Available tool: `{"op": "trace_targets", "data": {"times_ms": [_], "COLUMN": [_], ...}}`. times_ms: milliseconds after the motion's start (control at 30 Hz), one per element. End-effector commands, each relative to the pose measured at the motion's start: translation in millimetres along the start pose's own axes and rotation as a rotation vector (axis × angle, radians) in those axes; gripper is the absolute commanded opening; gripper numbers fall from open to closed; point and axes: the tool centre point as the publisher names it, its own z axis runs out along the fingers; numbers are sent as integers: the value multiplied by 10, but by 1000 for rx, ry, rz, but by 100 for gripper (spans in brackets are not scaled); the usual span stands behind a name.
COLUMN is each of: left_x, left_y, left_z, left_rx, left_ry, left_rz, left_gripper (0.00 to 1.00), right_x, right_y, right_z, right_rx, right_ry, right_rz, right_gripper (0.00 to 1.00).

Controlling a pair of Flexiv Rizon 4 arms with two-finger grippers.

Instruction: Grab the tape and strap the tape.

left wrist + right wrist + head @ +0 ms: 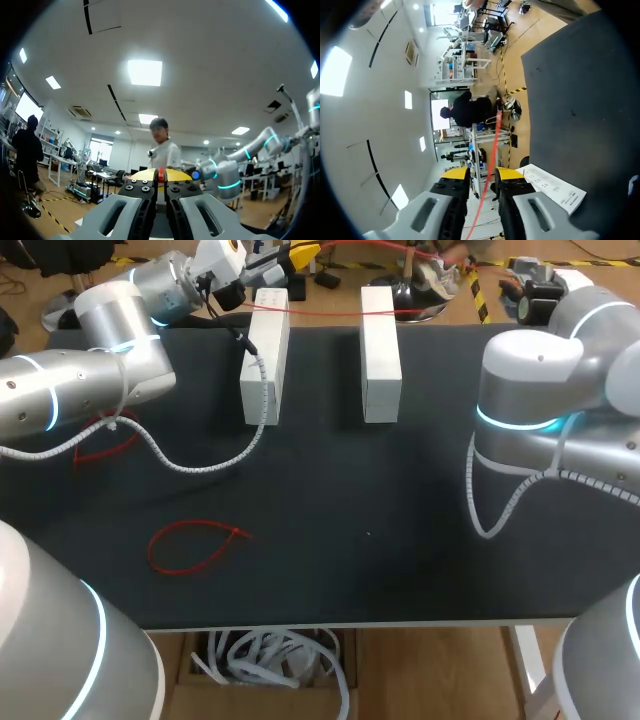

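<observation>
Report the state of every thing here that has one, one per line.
Left claw: shut on held red tie.
Right claw: open, long red strap running between its fingers.
Looped red tie: lying loose on the table, untouched.
Second red tie: partly hidden under the left arm.
White blocks: side by side, apart.

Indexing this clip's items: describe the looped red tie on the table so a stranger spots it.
On the black table, look at the near left part, closer to the robot than the two white blocks. The looped red tie lies there alone, fully visible, unlike the other red tie partly hidden by the left arm.
</observation>
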Motion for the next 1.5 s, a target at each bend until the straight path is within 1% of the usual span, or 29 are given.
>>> {"op": "trace_targets", "data": {"times_ms": [33, 1500], "left_x": [-10, -10], "left_y": [8, 8], "left_z": [-4, -4], "left_rx": [2, 2], "left_ry": [3, 3], "left_rz": [0, 0], "left_gripper": [0, 0], "right_x": [19, 6], "right_y": [3, 5], "right_z": [-8, 41], "right_rx": [-2, -8], "right_ry": [-10, -8], "right_rz": [-2, -17], "right_gripper": [0, 0]}}
